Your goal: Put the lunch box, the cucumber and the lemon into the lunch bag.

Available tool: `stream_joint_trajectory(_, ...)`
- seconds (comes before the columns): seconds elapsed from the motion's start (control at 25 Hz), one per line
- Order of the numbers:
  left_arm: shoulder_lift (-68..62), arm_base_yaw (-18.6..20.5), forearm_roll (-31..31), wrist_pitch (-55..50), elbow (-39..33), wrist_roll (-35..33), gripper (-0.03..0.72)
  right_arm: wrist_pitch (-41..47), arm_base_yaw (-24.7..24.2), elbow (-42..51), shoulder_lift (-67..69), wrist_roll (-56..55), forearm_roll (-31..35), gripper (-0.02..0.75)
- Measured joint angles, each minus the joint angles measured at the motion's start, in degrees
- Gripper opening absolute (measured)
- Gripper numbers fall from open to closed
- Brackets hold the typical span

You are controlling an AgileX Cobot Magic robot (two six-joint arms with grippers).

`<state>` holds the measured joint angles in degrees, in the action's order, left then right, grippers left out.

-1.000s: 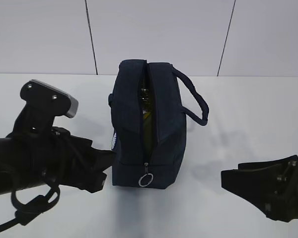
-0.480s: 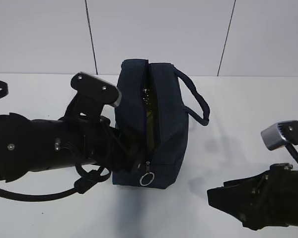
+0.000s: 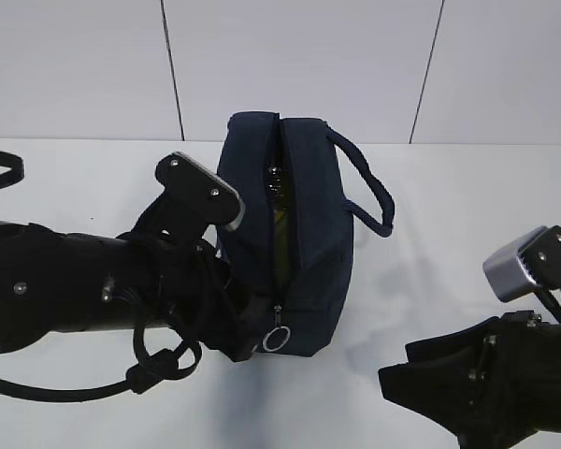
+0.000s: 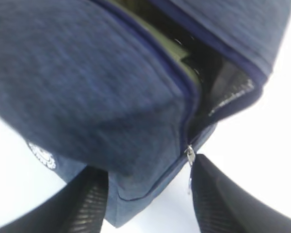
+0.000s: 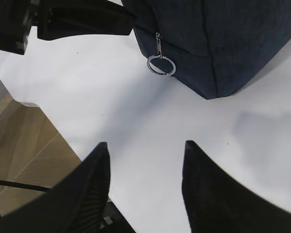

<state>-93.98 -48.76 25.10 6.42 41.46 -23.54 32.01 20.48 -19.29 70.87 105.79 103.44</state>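
The lunch bag (image 3: 285,243) is stood mid-table, its long axis run front to back, and its near end with the ring pull (image 3: 275,339) is flanked by the parted left gripper (image 4: 148,204), while the spread right gripper (image 5: 145,187) is held farther off.

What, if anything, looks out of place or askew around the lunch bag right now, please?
Nothing looks spilled or damaged. The lunch bag stands upright on the table with its zipper open along the top and dark green contents showing inside. The left gripper has its open jaws astride the bag's near corner, beside the ring pull.
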Motion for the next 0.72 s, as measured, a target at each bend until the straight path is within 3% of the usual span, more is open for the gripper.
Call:
stream_joint_trajectory(0.28,0.0,0.65,-5.0,0.53,0.0,0.0,0.365,0.9,0.0,-0.81,4.12,2.02,0.0,0.388)
stream_joint_trajectory(0.52,0.0,1.03,-5.57,0.53,0.0,0.0,0.172,7.27,0.0,-4.22,12.79,2.14,0.0,0.388)
stream_joint_trajectory(0.72,0.0,1.03,-5.7,-0.72,0.0,0.0,0.137,9.92,0.0,-7.65,18.17,2.6,0.0,0.388)
